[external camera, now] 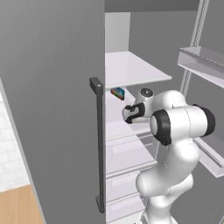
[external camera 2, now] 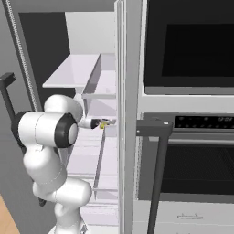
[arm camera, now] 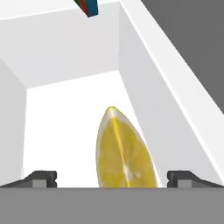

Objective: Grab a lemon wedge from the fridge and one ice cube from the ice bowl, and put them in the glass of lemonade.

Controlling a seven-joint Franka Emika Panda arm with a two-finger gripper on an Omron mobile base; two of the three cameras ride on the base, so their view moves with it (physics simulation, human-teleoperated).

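The fridge (external camera: 52, 109) stands open with my arm reaching onto a white middle shelf (external camera: 120, 129). In the hand view the lemon wedge (arm camera: 124, 153), bright yellow and pointed, lies on the white shelf floor between my two fingertips. My gripper (arm camera: 116, 178) is open, with the tips wide on either side of the wedge and apart from it. From the right base view the wedge (external camera 2: 103, 123) is a tiny yellow speck just ahead of the gripper (external camera 2: 97, 123). The ice bowl and the glass of lemonade are out of view.
A small blue-and-red packet (external camera: 117, 92) sits farther back on the same shelf. White walls close in on the wedge at both sides. The fridge's dark bar handle (external camera: 99, 144) and right door edge (external camera 2: 128, 114) flank the arm. The black oven column (external camera 2: 192, 137) stands to the right.
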